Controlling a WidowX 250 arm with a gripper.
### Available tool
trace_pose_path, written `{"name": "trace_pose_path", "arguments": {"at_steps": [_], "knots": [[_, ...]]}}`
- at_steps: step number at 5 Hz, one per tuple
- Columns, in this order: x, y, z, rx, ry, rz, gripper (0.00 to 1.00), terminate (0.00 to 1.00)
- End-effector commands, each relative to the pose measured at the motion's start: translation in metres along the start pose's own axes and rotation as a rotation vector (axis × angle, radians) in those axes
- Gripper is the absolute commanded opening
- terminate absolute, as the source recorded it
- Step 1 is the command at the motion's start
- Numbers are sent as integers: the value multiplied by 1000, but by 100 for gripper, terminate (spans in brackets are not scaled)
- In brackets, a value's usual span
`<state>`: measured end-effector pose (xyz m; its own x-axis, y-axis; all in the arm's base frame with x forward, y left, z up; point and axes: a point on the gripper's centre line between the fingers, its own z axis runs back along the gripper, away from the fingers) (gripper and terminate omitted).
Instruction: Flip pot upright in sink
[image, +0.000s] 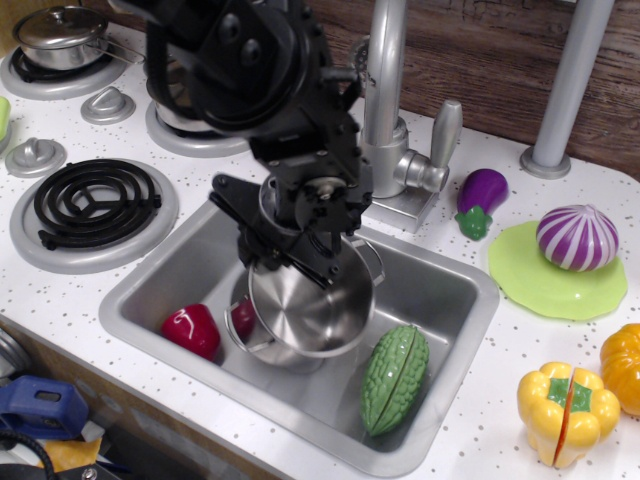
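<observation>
End effector (300, 248): fingertips lost against the dark wrist housing and the far rim of the pot (308, 308); nearly closed, holding the rim. The arm is cut off by the top edge. The pot hides part of the sink (440, 285) floor. The red patch on the pot's left side is the red pepper's reflection. Orange vegetable (622, 368) is cut off by the right edge.
</observation>
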<state>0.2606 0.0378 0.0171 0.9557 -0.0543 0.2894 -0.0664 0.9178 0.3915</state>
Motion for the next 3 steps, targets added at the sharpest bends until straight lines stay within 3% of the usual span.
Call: {"name": "trace_pose_path", "arguments": {"at_steps": [1, 2, 3], "knots": [[9, 8, 7, -29, -51, 37, 100, 0], [9, 8, 7, -29, -51, 37, 100, 0], [9, 8, 7, -29, -51, 37, 100, 100]]}}
